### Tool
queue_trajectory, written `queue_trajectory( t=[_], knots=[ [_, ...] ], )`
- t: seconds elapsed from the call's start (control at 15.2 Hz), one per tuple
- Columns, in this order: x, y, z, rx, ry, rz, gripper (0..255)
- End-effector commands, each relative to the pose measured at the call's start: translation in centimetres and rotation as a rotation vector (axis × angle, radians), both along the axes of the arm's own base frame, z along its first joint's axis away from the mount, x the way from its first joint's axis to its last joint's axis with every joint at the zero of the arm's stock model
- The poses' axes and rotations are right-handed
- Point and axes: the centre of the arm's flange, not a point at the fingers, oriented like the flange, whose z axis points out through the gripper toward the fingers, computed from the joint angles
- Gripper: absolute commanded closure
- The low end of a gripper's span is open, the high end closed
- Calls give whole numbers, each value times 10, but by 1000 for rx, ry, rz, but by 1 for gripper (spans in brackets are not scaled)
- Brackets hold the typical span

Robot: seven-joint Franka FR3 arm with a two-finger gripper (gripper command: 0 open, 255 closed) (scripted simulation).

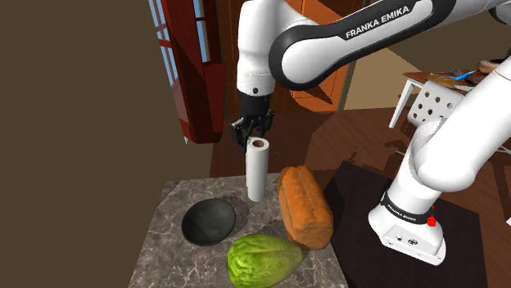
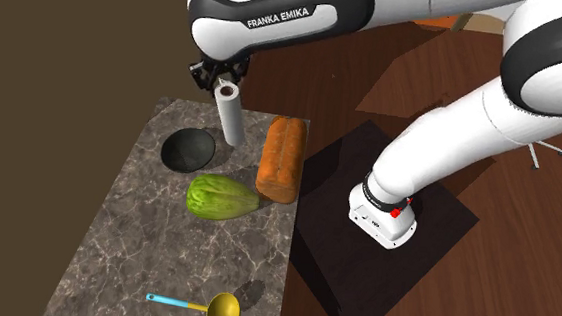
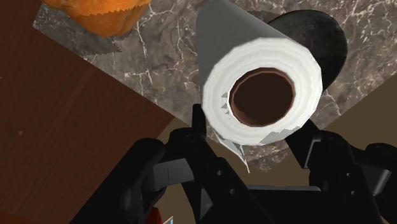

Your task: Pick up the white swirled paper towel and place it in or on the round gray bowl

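Note:
The white paper towel roll (image 1: 257,172) (image 2: 232,114) stands upright near the marble table's far edge, its brown core facing the wrist camera (image 3: 219,89). My black gripper (image 1: 252,131) (image 2: 219,75) (image 3: 251,137) hangs just over the roll's top, open, with one finger on each side of the upper end. I see no squeeze on the roll. The round dark gray bowl (image 1: 209,221) (image 2: 189,150) (image 3: 327,44) sits empty on the table beside the roll's base, toward the shoulder view's left.
An orange-brown bread loaf (image 1: 305,206) (image 2: 282,158) lies close beside the roll, opposite the bowl. A green cabbage (image 1: 264,260) (image 2: 222,196) lies nearer the front of the marble table (image 1: 164,245). A yellow ladle (image 2: 210,310) rests at the near end.

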Motion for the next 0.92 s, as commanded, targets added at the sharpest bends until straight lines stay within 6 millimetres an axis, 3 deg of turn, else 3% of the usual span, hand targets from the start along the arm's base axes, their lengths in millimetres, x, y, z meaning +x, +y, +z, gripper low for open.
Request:
queue_trajectory(
  t=[0.0,0.86],
  knots=[
    [8,9,13,0,0,0,255],
    [99,129,94,0,0,0,255]
  ],
)
